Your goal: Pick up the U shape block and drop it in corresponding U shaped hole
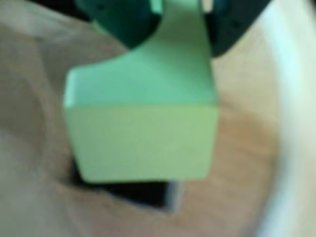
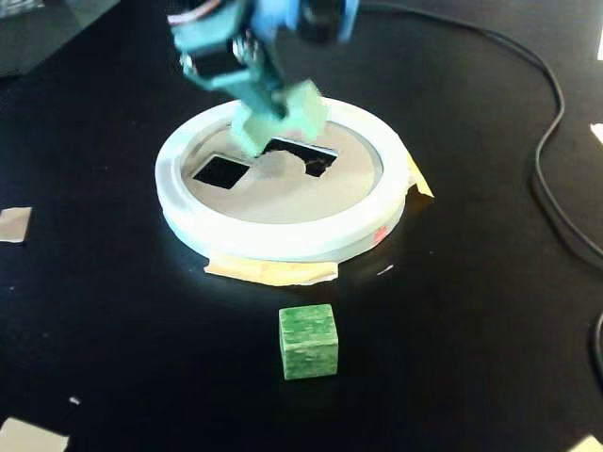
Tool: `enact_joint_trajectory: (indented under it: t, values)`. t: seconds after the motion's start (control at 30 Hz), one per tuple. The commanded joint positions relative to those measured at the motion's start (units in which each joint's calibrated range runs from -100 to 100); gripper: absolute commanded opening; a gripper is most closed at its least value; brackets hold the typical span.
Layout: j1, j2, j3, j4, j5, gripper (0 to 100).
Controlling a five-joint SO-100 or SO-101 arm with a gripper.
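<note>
My gripper is shut on the pale mint-green U shape block and holds it tilted just over the far edge of the tan disc. In the wrist view the block fills the middle, with a dark finger in its notch and the other at its right side; the gripper is at the top edge. The dark U shaped hole lies right below the block, partly covered by it. In the wrist view only a strip of the hole shows under the block.
The disc has a white rim and a smaller square cutout to the left of the U hole. A darker mottled green cube stands on the black table in front. Tape strips hold the disc. A cable runs at the right.
</note>
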Motion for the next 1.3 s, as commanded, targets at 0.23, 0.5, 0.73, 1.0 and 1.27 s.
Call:
enact_joint_trajectory:
  t: [0.23,0.5,0.73,1.0,1.27]
  values:
    - [-1.56,5.08,-3.93,-12.33,-0.73,2]
    - [-1.69,5.79,-3.93,-11.32,-0.78,2]
    - [-1.69,5.79,-2.66,-11.22,-1.81,3]
    - [-2.06,5.97,-2.48,-11.12,-3.91,5]
    - [-1.56,5.79,-0.38,-11.12,-3.86,24]
